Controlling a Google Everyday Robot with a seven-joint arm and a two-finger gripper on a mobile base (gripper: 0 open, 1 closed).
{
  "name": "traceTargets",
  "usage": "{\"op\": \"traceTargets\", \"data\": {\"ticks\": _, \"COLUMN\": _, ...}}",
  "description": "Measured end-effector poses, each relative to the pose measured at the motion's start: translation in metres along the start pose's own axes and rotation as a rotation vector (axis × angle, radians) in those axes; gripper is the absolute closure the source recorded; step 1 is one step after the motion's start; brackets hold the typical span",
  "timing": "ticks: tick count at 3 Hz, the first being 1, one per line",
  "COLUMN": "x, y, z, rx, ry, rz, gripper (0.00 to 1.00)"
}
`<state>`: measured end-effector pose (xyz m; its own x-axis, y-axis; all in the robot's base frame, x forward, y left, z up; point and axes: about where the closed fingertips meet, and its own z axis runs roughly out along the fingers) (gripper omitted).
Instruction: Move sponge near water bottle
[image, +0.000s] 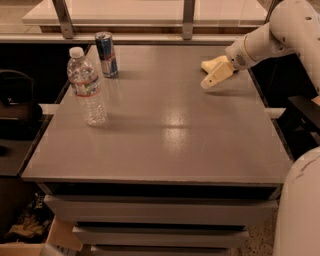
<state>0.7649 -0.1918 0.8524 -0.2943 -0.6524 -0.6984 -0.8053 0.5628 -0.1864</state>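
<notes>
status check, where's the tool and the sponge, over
Tool far right of table, at the sponge. Sponge a long way from bottle. Bottle upright at left; can behind it, off the straight path.
</notes>
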Motion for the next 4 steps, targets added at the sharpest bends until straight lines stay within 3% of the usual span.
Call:
{"op": "traceTargets", "data": {"ticks": 1, "x": 0.0039, "y": 0.0014, "z": 0.0024, "rx": -0.018, "ry": -0.003, "rz": 0.026, "gripper": 0.17}}
{"op": "traceTargets", "data": {"ticks": 4, "x": 0.0098, "y": 0.0007, "z": 0.0038, "rx": -0.032, "ry": -0.018, "rz": 0.075, "gripper": 0.87}}
